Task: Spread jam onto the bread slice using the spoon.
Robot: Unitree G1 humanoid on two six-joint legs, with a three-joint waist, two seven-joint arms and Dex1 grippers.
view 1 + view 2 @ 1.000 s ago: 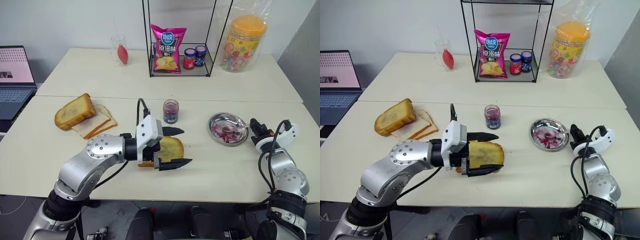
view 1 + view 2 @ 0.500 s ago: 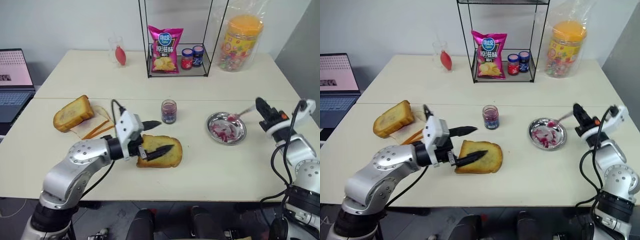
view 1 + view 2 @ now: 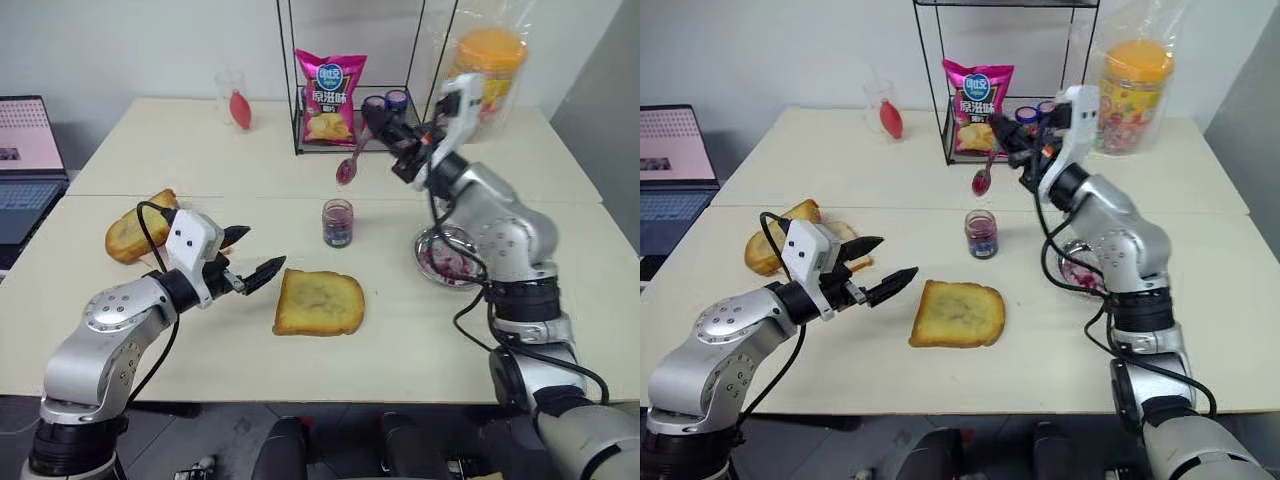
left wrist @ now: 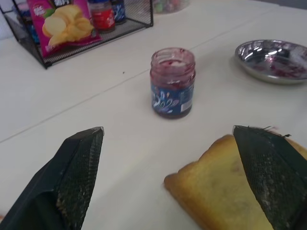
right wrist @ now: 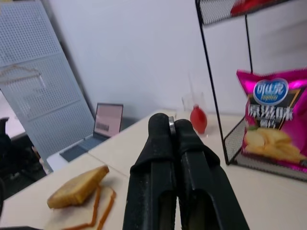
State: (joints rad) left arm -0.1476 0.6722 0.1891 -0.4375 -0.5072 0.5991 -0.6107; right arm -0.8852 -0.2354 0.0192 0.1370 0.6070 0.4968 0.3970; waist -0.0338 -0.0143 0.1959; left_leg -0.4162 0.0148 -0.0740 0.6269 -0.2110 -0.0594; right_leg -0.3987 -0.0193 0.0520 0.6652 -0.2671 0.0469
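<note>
Above jam (image 3: pixel 338 222): right claw (image 3: pixel 385 127) clamps spoon (image 3: pixel 347 165) | left claw (image 3: pixel 247 255) agape, empty

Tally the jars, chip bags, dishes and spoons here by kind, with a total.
Small jars: 4 (jam jar, red-labelled jar, two blue-labelled jars)
Large candy jar: 1
Chip bag: 1
Steel dish: 1
Spoon: 1
Total: 8

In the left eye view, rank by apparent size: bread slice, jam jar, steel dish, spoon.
1. bread slice
2. steel dish, partly hidden by the right arm, so its rank is unsure
3. jam jar
4. spoon
</note>
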